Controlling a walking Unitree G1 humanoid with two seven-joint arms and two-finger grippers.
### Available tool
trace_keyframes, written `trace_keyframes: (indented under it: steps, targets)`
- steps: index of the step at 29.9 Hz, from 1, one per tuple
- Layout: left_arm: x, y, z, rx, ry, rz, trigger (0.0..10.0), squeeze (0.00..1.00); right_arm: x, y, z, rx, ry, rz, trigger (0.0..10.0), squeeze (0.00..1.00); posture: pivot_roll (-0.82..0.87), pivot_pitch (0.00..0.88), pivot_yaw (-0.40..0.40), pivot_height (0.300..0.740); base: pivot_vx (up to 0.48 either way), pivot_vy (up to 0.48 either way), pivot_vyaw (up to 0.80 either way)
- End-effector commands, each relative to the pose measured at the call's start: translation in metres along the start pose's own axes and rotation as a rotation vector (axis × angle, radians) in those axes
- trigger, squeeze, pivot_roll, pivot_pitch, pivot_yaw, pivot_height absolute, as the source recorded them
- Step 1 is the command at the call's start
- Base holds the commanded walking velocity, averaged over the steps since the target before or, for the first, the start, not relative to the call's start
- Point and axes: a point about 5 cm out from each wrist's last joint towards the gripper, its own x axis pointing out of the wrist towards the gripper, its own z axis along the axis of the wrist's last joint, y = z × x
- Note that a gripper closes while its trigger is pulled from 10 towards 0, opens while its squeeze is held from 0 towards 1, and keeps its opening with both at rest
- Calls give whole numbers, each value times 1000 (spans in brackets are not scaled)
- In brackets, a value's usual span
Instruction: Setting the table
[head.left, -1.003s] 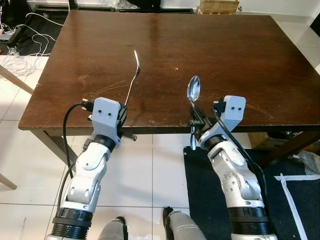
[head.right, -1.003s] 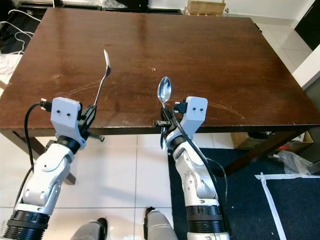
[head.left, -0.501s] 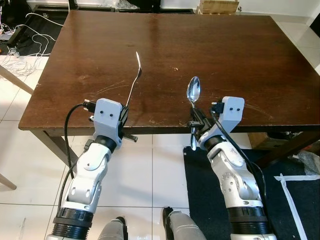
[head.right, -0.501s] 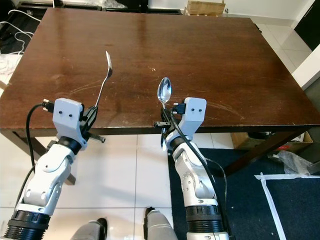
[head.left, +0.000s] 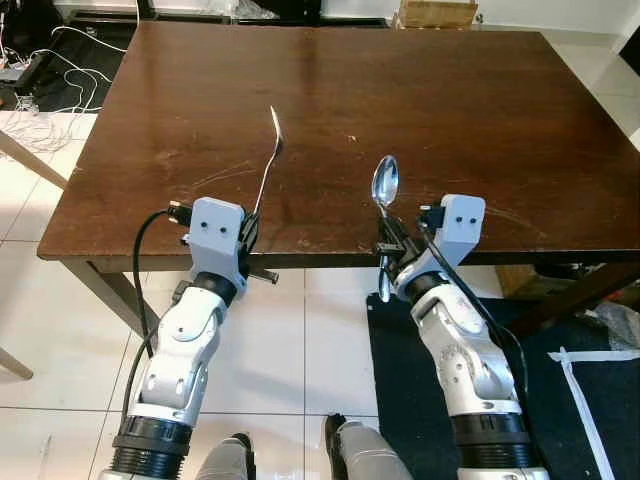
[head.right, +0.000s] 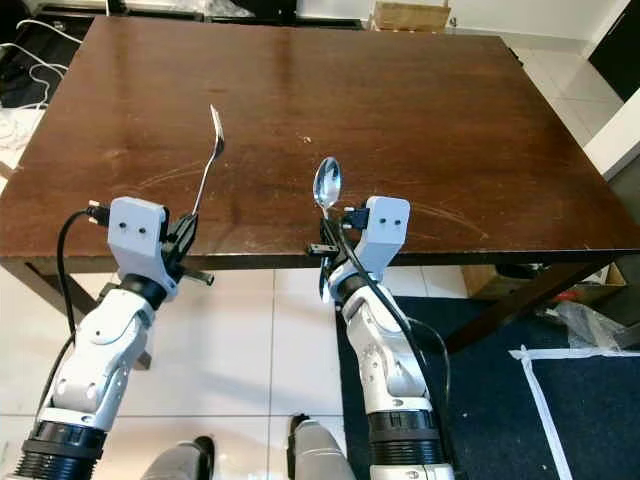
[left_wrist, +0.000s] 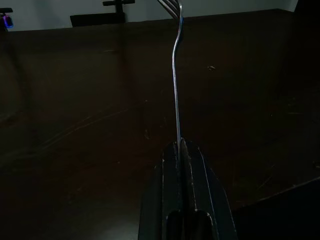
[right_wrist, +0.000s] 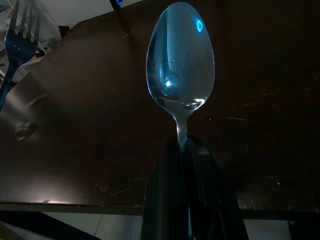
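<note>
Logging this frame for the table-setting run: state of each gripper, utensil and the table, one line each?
Left gripper: shut on the thin silver metal fork's handle, at the table's near edge.
Thin silver metal fork: held, tines pointing away over the table.
Right gripper: shut on the shiny silver metal spoon's neck, at the near edge.
Shiny silver metal spoon: held, bowl forward, handle end hanging below the edge.
Dark brown wooden table: bare, scratched.

Left gripper (head.left: 249, 232) and right gripper (head.left: 386, 243) clamped, forward.
</note>
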Motion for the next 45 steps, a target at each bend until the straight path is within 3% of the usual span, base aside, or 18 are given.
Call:
trace_keyframes:
  steps: [1,45]
  targets:
    - [-1,-1,-3,8,16,-3,10000,0,0,0,0,-2,-6,-6,10000,0,2,91,-9,740,0,0,0]
    - [0,-1,-2,22,10,-6,10000,0,2,1,1,-15,-18,9,10000,0,-1,76,-11,740,0,0,0]
